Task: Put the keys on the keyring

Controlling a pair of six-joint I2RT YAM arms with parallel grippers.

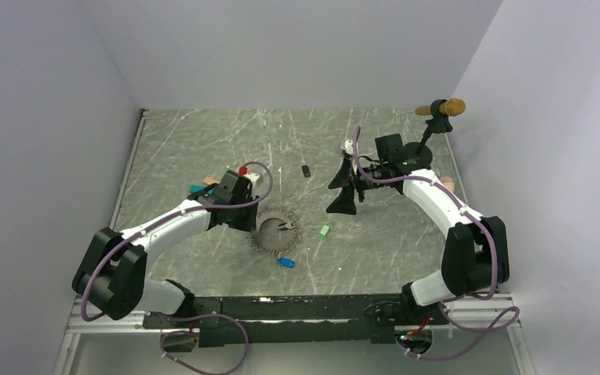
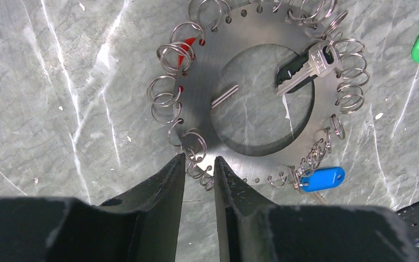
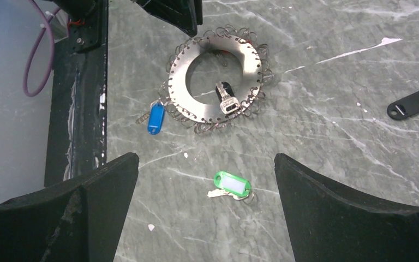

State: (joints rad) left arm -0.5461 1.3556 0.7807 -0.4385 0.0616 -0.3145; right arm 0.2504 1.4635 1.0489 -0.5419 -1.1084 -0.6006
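The keyring (image 2: 196, 82) is a flat metal disc with a big round hole and wire split rings all round its rim; it also shows in the top view (image 1: 275, 232) and the right wrist view (image 3: 196, 101). My left gripper (image 2: 199, 158) sits at its near rim, jaws partly open above the split rings there. The blue key (image 2: 322, 179) lies against the rim, its tag hooked among the split rings. The green key (image 3: 232, 184) lies loose on the table, right of the keyring (image 1: 325, 230). My right gripper (image 3: 204, 158) hangs wide open above it, holding nothing.
A silver key with a black head (image 2: 305, 68) lies across the keyring's hole. A black-tagged key (image 3: 412, 103) lies farther back. Teal and tan blocks (image 1: 203, 186) sit behind the left arm. A black stand with tan ends (image 1: 441, 109) is at the back right.
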